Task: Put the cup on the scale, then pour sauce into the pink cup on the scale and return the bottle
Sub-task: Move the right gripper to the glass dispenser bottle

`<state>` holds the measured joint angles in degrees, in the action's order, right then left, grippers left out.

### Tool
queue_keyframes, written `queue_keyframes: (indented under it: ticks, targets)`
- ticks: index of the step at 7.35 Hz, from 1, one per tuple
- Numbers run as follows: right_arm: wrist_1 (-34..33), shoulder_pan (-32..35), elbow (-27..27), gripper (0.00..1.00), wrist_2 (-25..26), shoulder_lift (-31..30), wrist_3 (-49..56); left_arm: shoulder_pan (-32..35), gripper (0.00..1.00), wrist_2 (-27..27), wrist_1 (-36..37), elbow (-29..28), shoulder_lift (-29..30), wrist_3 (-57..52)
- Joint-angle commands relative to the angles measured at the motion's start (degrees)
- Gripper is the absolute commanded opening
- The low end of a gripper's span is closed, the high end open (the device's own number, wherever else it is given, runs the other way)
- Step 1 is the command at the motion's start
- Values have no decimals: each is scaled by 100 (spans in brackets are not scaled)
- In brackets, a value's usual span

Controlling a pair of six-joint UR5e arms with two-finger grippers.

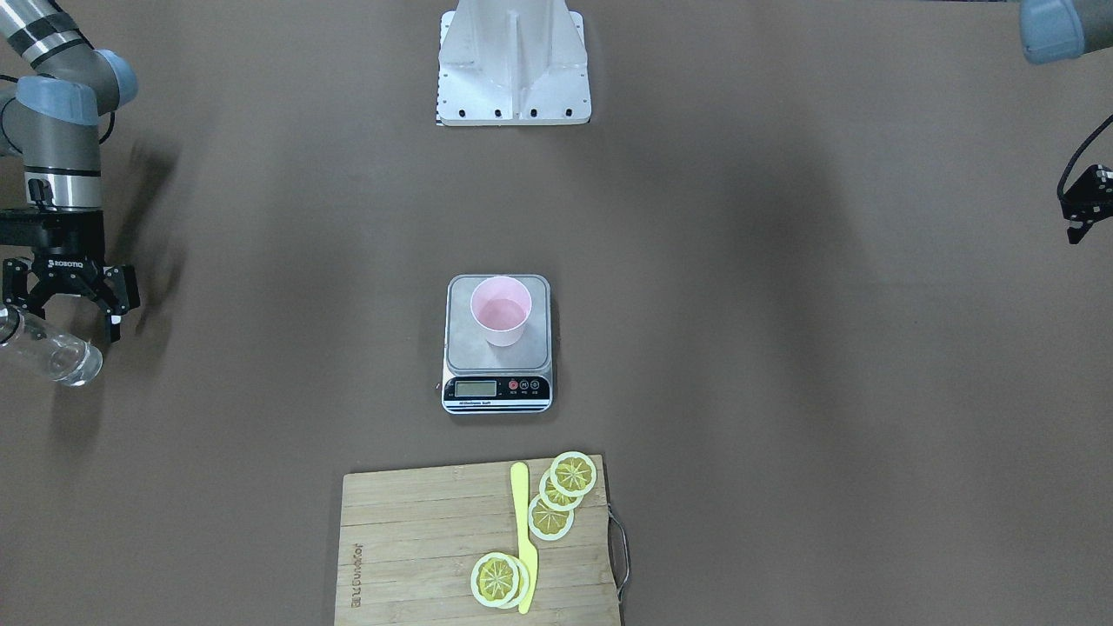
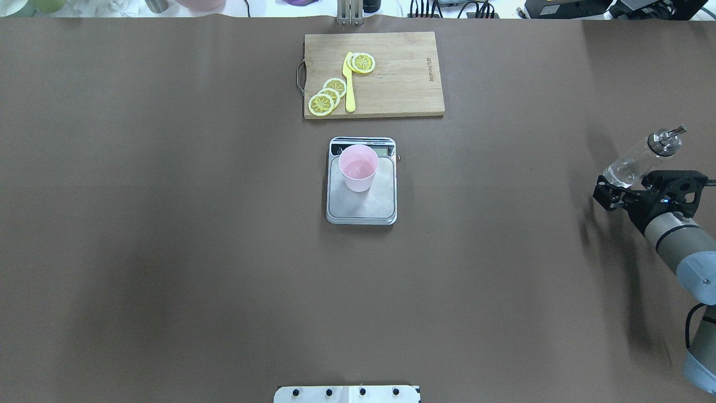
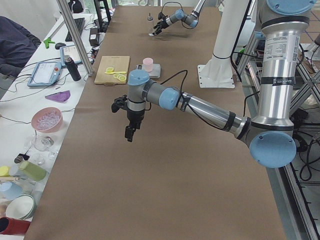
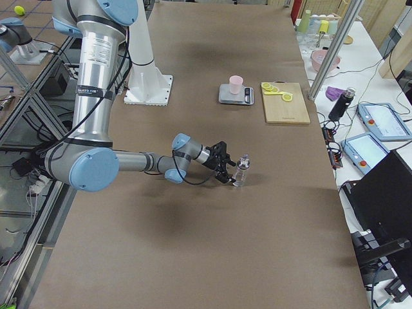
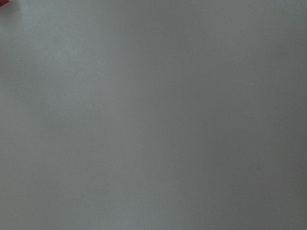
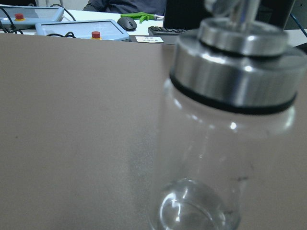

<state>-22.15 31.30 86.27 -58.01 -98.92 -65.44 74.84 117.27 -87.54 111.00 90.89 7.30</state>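
The pink cup (image 1: 501, 309) stands upright on the scale (image 1: 497, 365) at the table's middle; both also show in the overhead view, the cup (image 2: 358, 167) on the scale (image 2: 361, 210). The clear bottle (image 2: 637, 159) with its silver spout stands upright on the table at the robot's far right, filling the right wrist view (image 6: 225, 143), with a little clear liquid at its bottom. My right gripper (image 1: 65, 326) is open, jaws spread wide on either side of the bottle's lower part, not clamping it. My left gripper (image 1: 1080, 209) hangs at the view's edge, only partly seen.
A wooden cutting board (image 1: 409, 556) with lemon slices (image 1: 561, 491) and a yellow knife (image 1: 523, 539) lies beyond the scale on the operators' side. The robot's white base plate (image 1: 513, 87) is behind the scale. The left wrist view shows only bare brown table.
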Motion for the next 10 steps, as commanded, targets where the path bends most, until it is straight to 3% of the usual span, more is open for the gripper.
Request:
queue_keyframes:
  ticks: [1,10]
  targets:
    - [88,-9,-137,100,184,83,13,-13,98,7,0,1,8,9]
    - [96,-1,-567,100,607,347,40,-22,98,7,0,36,16,18]
